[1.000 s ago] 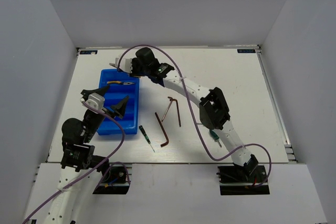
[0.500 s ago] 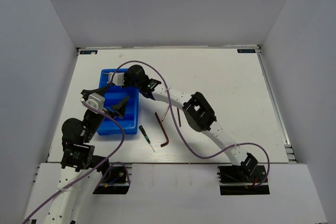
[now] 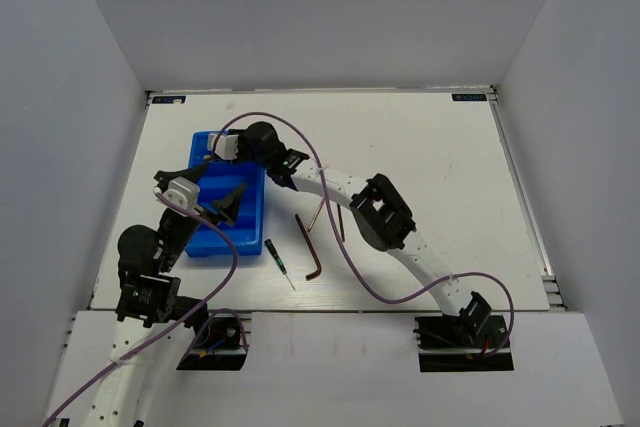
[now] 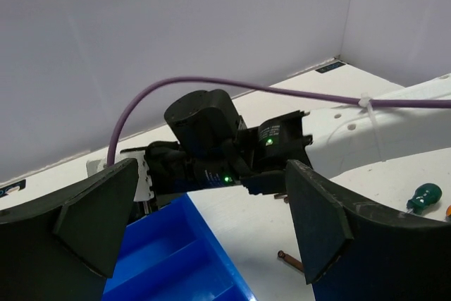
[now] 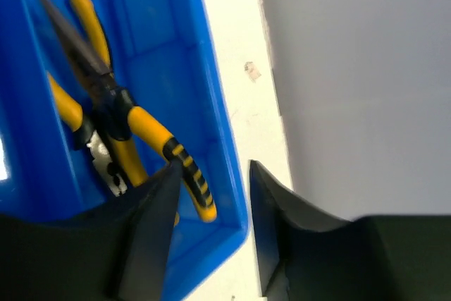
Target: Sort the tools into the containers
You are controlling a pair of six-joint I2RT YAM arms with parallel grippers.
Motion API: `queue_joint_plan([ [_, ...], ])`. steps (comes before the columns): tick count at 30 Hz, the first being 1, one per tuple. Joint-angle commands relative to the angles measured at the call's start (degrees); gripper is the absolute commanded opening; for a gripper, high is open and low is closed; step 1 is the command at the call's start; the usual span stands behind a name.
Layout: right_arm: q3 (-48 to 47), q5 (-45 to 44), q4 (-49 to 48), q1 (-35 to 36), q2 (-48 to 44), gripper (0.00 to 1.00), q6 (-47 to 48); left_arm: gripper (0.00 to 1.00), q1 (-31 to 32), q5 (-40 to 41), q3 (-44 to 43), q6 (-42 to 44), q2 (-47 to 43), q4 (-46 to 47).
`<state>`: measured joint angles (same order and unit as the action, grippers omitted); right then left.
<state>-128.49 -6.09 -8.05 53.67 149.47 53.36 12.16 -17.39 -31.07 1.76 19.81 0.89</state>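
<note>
The tray (image 5: 151,26), left in the right wrist view, is smooth, glossy blue plastic. The pliers (image 5: 113,111) in it have shiny yellow plastic grips and dark matt metal heads. The hex keys (image 3: 308,245), centre of the top view, look dull brown metal.

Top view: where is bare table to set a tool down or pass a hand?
Free: the table right of the right arm, up to its edge; the far strip behind the blue tray. Crowded: the tray, under the left pincer and right pincer, and the near middle with hex keys and thin screwdriver.
</note>
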Motion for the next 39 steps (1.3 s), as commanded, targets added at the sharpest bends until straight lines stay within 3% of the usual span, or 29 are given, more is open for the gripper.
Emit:
queue_joint_plan([
  [1,0.69,-1.29,-3.81,0.38,-8.13,0.44,-2.64,0.95,-0.21,-0.54,0.31,0.35,0.40,-0.09],
  [4,1.74,-2.26,-4.07,0.38,-11.20,0.25,-4.75,0.91,-0.21,-1.16,0.31,0.35,0.93,-0.09],
  [8,4.46,-3.14,-3.20,0.21,-17.44,0.25,-10.98,0.79,-0.21,-1.69,0.31,-0.26,1.46,-0.09],
  [11,4.30,-4.19,-0.39,-0.32,-20.35,0.34,-13.36,0.47,-0.21,-1.69,0.31,-1.14,2.15,0.43],
  [13,3.77,-6.47,6.72,-0.49,-21.06,0.35,-15.74,0.11,-0.21,-2.21,0.84,-2.46,3.64,1.74],
  [14,3.86,-7.26,10.04,-1.89,-22.71,0.35,-17.23,0.03,-0.21,-3.00,0.84,-4.03,5.13,1.75],
  [15,4.29,-8.40,19.21,-2.34,-23.25,0.27,-21.94,0.00,-0.21,-4.40,-0.12,-4.04,9.93,1.23],
  [17,6.40,-8.68,25.86,-5.05,-26.49,0.00,-25.92,0.00,0.40,-9.31,-3.63,-5.62,17.06,0.09],
  [18,8.23,-6.16,35.64,-6.89,-28.68,0.00,-32.29,0.00,1.01,-13.68,-6.95,-5.63,25.63,-1.66],
  [19,11.21,-4.22,38.18,-7.87,-30.01,0.00,-33.92,0.04,1.02,-15.73,-8.90,-6.15,30.15,-2.98],
  [21,18.57,1.66,44.06,-11.37,-35.71,0.02,-36.92,0.30,1.63,-19.33,-14.86,-6.15,38.33,-7.45],
  [22,20.19,3.69,45.66,-12.26,-36.96,0.23,-36.75,0.46,2.16,-19.87,-16.55,-5.63,44.46,-8.43],
  [24,25.09,4.94,51.88,-15.59,-41.44,0.68,-35.96,0.68,4.26,-18.31,-21.02,-5.10,48.81,-9.93],
  [25,26.00,5.47,53.39,-16.66,-42.15,0.66,-36.66,0.71,5.32,-17.77,-22.70,-3.88,50.74,-11.94],
  [26,26.44,7.82,56.19,-18.93,-44.16,0.51,-37.53,0.71,7.24,-15.94,-24.37,-3.87,54.59,-13.26],
  [27,28.53,11.50,57.26,-21.74,-44.87,0.01,-39.20,0.71,8.22,-15.05,-27.78,-3.26,56.54,-14.41],
  [31,37.40,19.69,63.07,-28.35,-49.96,0.02,-45.09,0.57,14.19,-9.26,-33.96,-2.64,65.86,-19.59],
  [32,39.78,20.75,61.94,-28.53,-51.19,0.16,-45.45,0.43,15.51,-4.72,-34.58,-2.64,67.36,-19.61],
  [33,42.50,21.72,60.54,-29.23,-54.08,0.30,-46.24,0.42,18.31,-2.50,-35.28,-3.25,70.16,-19.61],
  [34,50.53,21.38,57.04,-29.41,-57.85,0.54,-47.29,0.40,19.55,-1.00,-35.81,-3.25,71.67,-19.61],
  [35,53.05,19.29,53.09,-29.59,-59.80,0.68,-47.30,0.37,20.61,0.85,-36.51,-3.78,72.99,-19.61],
  [36,55.34,18.14,51.66,-30.54,-64.78,0.71,-46.52,0.36,22.80,1.99,-36.52,-4.39,74.30,-19.61],
  [39,59.84,14.52,51.03,-33.18,-67.81,0.02,-45.98,0.28,26.15,8.66,-39.76,-5.10,79.67,-21.18],
])
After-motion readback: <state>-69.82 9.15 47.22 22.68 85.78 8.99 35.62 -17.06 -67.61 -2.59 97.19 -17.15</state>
